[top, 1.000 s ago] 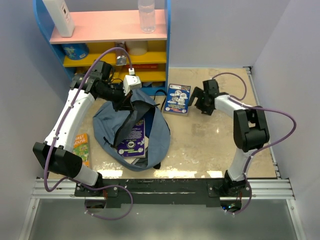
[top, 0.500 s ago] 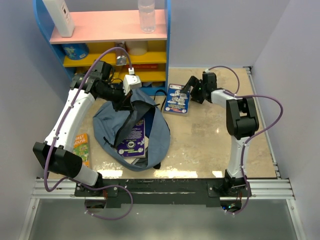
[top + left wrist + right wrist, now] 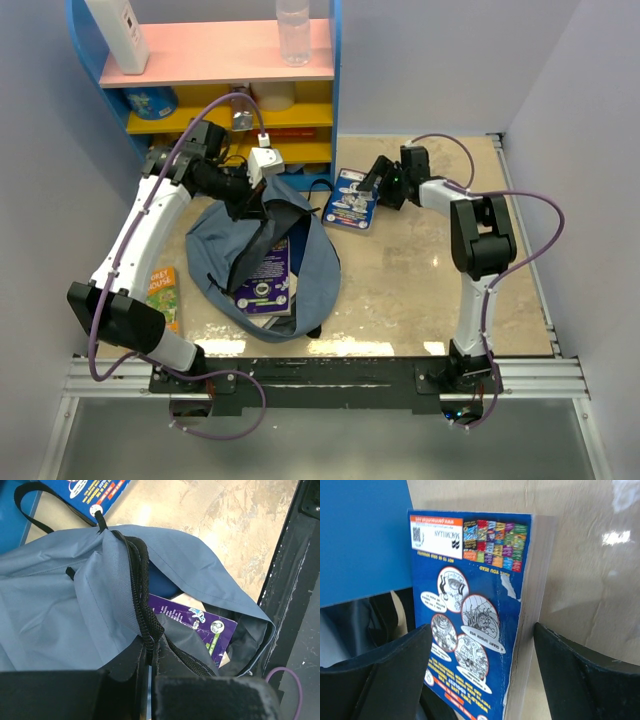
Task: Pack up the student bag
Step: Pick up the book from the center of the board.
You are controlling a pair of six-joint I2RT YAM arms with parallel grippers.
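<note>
The slate-blue student bag (image 3: 215, 250) lies open on the table, with a purple book (image 3: 268, 275) inside. My left gripper (image 3: 256, 203) is shut on the bag's black zipper edge at its top and holds the flap up. In the left wrist view my left gripper (image 3: 149, 652) pinches the zipper webbing, with the bag (image 3: 55, 605) and the purple book (image 3: 200, 622) beyond it. A blue book (image 3: 352, 198) lies right of the bag. My right gripper (image 3: 377, 188) is open at its right edge. In the right wrist view my right gripper (image 3: 482, 630) straddles the blue book (image 3: 470, 605), one jaw on each side.
A blue, pink and yellow shelf unit (image 3: 235, 70) stands at the back left, with a bottle (image 3: 292, 30) and a white container (image 3: 120, 35) on top. Its blue side wall (image 3: 360, 535) is close to the book. An orange-green book (image 3: 160, 292) lies left of the bag.
My right gripper has swung left to the blue book, and its open jaws now straddle the book's edge. My left gripper still holds the bag's zipper edge.
</note>
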